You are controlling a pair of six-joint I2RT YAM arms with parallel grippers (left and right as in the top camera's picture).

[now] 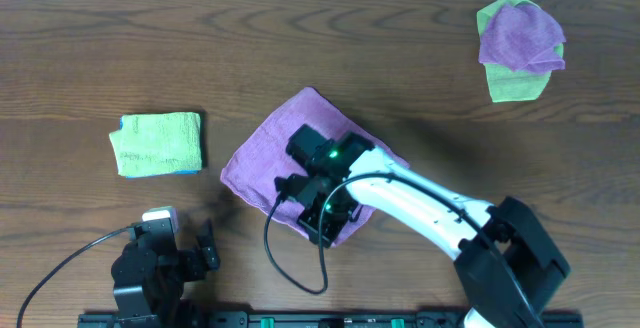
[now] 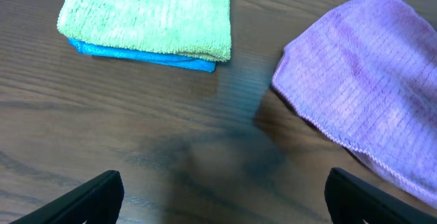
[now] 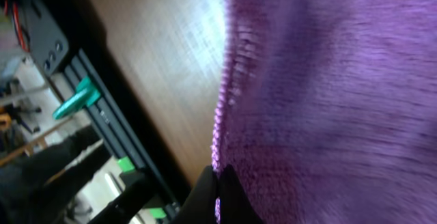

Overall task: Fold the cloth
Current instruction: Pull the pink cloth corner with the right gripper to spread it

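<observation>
nearest, at 7 o'clock of the wooden surface, the left gripper hangs released, its two fingertips wide apart over bare wood and touching nothing. just beyond it at 6 o'clock, the right gripper is clenched on the near hem of the purple-pink cloth; in the right wrist view the fingers meet right at that edge. the purple-pink cloth lies spread at the middle of the surface, turned like a diamond, one corner toward 12 o'clock, with the right arm across its 4 o'clock side. at 9 o'clock of it, a small gap away, a folded lime-green cloth rests on a blue cloth. farthest, at 2 o'clock, a crumpled purple cloth sits on a green cloth.
</observation>
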